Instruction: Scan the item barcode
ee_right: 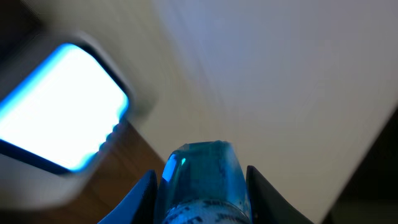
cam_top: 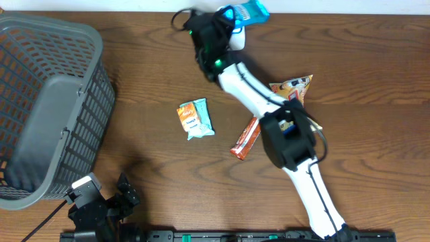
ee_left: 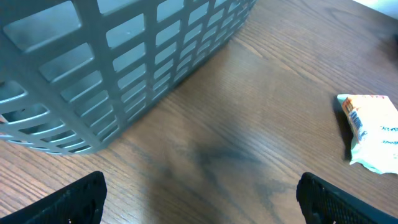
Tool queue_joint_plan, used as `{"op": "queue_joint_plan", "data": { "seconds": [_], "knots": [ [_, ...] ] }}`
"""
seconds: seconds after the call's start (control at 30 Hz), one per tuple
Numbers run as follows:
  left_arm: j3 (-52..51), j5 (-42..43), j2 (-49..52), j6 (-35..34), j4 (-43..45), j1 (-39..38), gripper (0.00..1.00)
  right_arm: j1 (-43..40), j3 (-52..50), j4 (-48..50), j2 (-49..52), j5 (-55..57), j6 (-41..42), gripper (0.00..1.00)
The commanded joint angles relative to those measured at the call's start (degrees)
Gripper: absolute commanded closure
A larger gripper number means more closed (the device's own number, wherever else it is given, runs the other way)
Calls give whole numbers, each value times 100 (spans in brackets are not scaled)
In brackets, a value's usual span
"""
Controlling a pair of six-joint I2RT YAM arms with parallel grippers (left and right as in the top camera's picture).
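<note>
The blue packet (cam_top: pixel 250 11) is held above the far edge of the wooden table (cam_top: pixel 376 67), just beside the white scanner (cam_top: pixel 236 39) and on its far right side. Seen from overhead, its long axis runs roughly left to right, with the free end pointing right, away from the scanner. In the right wrist view it juts straight out from the pincer, and the scanner's lit window (ee_right: pixel 62 124) is to its left. The right gripper (cam_top: pixel 232 18) is closed partway, its two fingers (ee_right: pixel 142 194) pressed on either side of the blue packet. The left gripper (ee_left: pixel 200 205) is well apart from the scanner, near the grey basket (cam_top: pixel 94 40), jaws spread wide and holding nothing, with an orange-and-teal snack packet (ee_left: pixel 372 130) lying ahead of it.
</note>
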Motion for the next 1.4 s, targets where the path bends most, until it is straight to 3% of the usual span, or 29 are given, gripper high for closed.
{"op": "queue_joint_plan", "data": {
  "seconds": [0.0, 0.3, 0.47, 0.77, 1.03, 1.23, 1.33, 1.37],
  "knots": [
    [-7, -31, -9, -4, 2, 20, 2, -479, 146, -752, -621, 765, 1202, 88],
    [-7, -31, -9, -7, 2, 20, 2, -2009, 140, -3410, -638, 798, 3711, 87],
    [-7, -31, -9, -7, 2, 20, 2, -3180, 131, -4531, -638, -146, 4669, 86],
    [-7, -31, -9, -7, 2, 20, 2, -5005, -4, -5115, -614, -1259, 5718, 89],
    [-7, -31, -9, -7, 2, 20, 2, -6247, -9, -5399, -614, -1344, 6708, 80],
    [-7, -31, -9, -7, 2, 20, 2, -6891, -9, -5619, -614, -1858, 7084, 55],
    [-7, -31, -9, -7, 2, 20, 2, -7051, -9, -5676, -614, -2004, 7108, 20],
    [-7, -31, -9, -7, 2, 20, 2, -7073, -9, -5687, -614, -2004, 7106, 16]
  ]
}}
